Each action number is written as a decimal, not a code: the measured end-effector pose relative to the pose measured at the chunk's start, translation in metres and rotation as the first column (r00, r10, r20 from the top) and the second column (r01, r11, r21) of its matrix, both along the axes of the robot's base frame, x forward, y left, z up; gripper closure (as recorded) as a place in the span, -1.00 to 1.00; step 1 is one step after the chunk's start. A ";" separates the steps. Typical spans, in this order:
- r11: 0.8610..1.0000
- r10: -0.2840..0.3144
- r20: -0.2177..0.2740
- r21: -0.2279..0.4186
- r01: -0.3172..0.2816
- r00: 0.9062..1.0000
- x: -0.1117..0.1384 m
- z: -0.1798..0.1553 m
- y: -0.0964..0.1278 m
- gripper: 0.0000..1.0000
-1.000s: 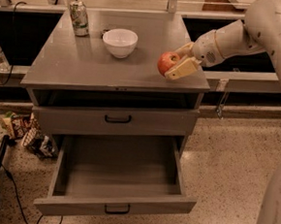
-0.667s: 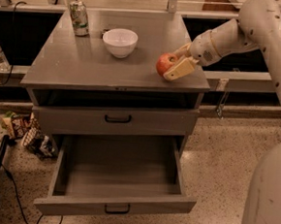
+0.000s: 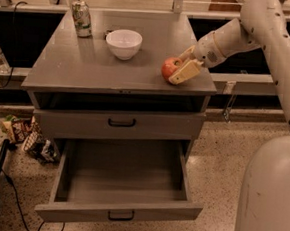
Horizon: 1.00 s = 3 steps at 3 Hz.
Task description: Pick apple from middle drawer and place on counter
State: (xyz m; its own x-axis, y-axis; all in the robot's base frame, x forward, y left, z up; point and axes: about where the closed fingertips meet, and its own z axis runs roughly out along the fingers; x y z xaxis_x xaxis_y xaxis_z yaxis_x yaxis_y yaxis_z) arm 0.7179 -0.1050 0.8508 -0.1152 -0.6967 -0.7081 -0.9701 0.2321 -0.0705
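Two beige fingers [image 3: 186,73] of the gripper [image 3: 176,69] are opening around the apple [image 3: 168,68], one on its near side and one behind it, so the fruit is between them. The gripper is over the right front part of the tabletop [image 3: 88,68], close to the right edge. The apple is very low; I cannot tell if it touches the surface or hangs just above it. Below the fingers and more to the front, the middle drawer [image 3: 125,176] stands pulled out with nothing in it, so I judge that the picking is done and the placing is the step in hand.

To do it well, the apple should be resting by its own weight when it is let go. The fingers should go on opening, slowly and evenly, so that neither one pushes it. It is round and may roll, and the edge is near, so a spot a little more to the left of the fingers would have been safer. The white bowl [image 3: 123,43] is well apart, left of the fingers and further back, and the can [image 3: 82,19] is beyond it. Both leave enough room. After the release, the fingers should rise upward, not sideways.
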 end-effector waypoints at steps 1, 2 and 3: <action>1.000 0.007 -0.013 -0.019 -0.008 1.000 0.000 -0.004 0.001 -1.00; 1.000 0.008 -0.015 -0.023 -0.009 1.000 0.000 -0.004 0.001 -1.00; 1.000 -0.030 0.010 -0.007 0.030 1.000 -0.012 0.009 -0.018 -1.00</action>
